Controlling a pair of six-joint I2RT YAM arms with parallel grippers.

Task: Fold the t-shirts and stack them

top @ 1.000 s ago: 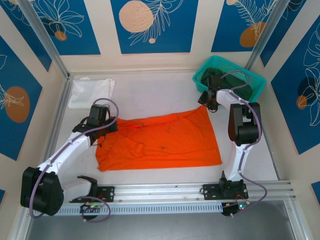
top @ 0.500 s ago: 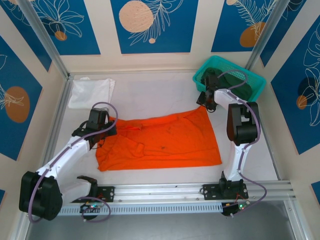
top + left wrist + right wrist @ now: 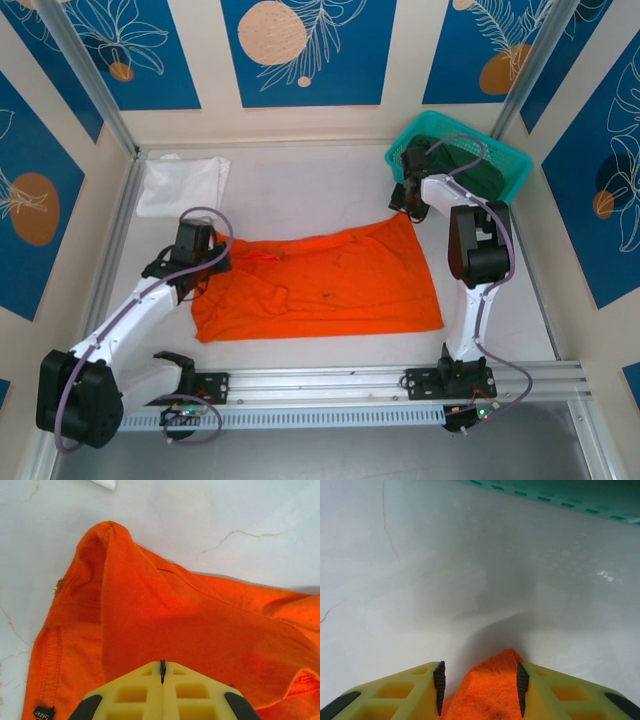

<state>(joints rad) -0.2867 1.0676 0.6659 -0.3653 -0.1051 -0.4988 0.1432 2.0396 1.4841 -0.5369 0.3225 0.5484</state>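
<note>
Three t-shirts. Orange t-shirt (image 3: pixel 330 285) spread on worktop (image 3: pixel 300 190). Left hand (image 3: pixel 161 667) shut and empty above its far-left corner, right hand (image 3: pixel 480 680) part open around its far-right corner. White t-shirt (image 3: pixel 180 185) lies beyond its left corner. Dark green t-shirt (image 3: pixel 480 165) sits in teal basket (image 3: pixel 400 155) beyond its right corner.

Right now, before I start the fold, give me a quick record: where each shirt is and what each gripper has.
orange t-shirt: spread out mid-table, rumpled at its left end
white t-shirt: folded, far left corner of the table
dark green t-shirt: in the teal basket, far right
left gripper: shut, empty, above the orange t-shirt's left end
right gripper: pads part open around its far right corner
stacked: nothing yet
</note>
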